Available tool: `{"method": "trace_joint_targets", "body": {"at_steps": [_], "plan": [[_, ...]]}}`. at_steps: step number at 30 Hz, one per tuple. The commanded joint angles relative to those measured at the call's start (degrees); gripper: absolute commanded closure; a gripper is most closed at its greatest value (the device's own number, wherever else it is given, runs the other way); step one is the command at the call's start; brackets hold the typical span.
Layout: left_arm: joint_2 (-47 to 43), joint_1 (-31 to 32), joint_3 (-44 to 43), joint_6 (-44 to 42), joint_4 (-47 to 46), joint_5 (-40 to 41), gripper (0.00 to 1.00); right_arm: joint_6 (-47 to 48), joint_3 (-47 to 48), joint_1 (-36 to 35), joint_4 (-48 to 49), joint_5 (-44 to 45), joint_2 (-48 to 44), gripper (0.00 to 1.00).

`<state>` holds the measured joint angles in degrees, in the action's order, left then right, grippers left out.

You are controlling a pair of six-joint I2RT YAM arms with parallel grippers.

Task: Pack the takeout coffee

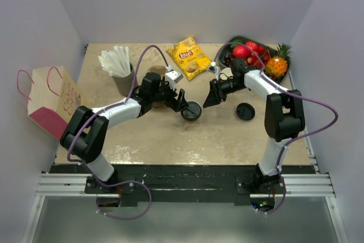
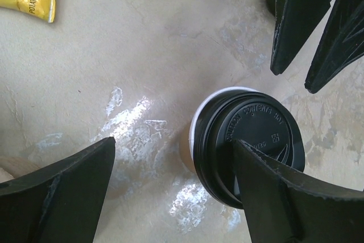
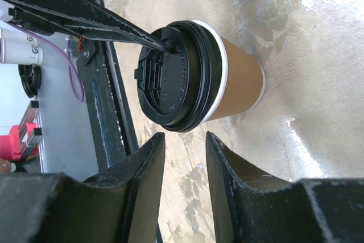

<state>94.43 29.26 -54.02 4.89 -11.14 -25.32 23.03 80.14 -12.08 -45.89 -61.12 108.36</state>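
Nearest you, the step in hand looks like the pick-up: the takeout coffee (image 3: pixel 199 78) stands upright with its black lid on, in the middle of the table (image 1: pixel 170 140) and not yet in any bag. Your left gripper (image 2: pixel 173 143) is spread wide and holds nothing. One finger hangs beside the cup, while the tip of the other sits at the lid's top, so the jaws do not yet straddle the cup's wall. Your right gripper (image 3: pixel 185 138) points at the cup from just beside it, jaws partly apart with nothing between them. For the next move, I'd judge you need to shift the left claw so both fingers drop past the lid onto the tan wall. Then close gently, because paper will give, and keep the cup upright. The paper bag (image 1: pixel 54 103) stands well apart at the left edge. A loose black lid (image 1: pixel 245 111) lies to the right. Further back are a cup of white sticks (image 1: pixel 119 69), a chips bag (image 1: pixel 189 57) and a fruit bowl (image 1: pixel 227 46). The surface is mottled beige and glossy, with pale plain walls on three sides.
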Motion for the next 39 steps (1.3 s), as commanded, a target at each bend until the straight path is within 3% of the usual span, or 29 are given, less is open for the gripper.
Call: {"method": "trace_joint_targets", "body": {"at_steps": [1,7,13,22,39], "plan": [[0.9,-0.5,-2.3,-0.8,-1.4,-0.1,0.12,0.9,0.8,0.0,-0.2,-1.7,-0.4,0.61],[2.1,-0.5,-3.1,-0.3,-1.5,-0.6,0.12,-0.4,0.4,-0.7,1.2,-1.5,-0.9,0.6],[2.9,-0.6,-3.5,-0.2,-1.5,-0.6,0.12,-7.8,-1.3,-2.7,7.8,0.7,-1.5,0.54],[4.0,-0.6,-3.7,1.0,-1.3,-1.8,0.12,-15.3,-0.7,-2.9,12.5,0.7,1.4,0.54],[4.8,-0.9,-4.2,2.0,-0.8,-2.8,0.13,-17.9,0.5,-4.4,13.0,1.4,5.5,0.58]]}}
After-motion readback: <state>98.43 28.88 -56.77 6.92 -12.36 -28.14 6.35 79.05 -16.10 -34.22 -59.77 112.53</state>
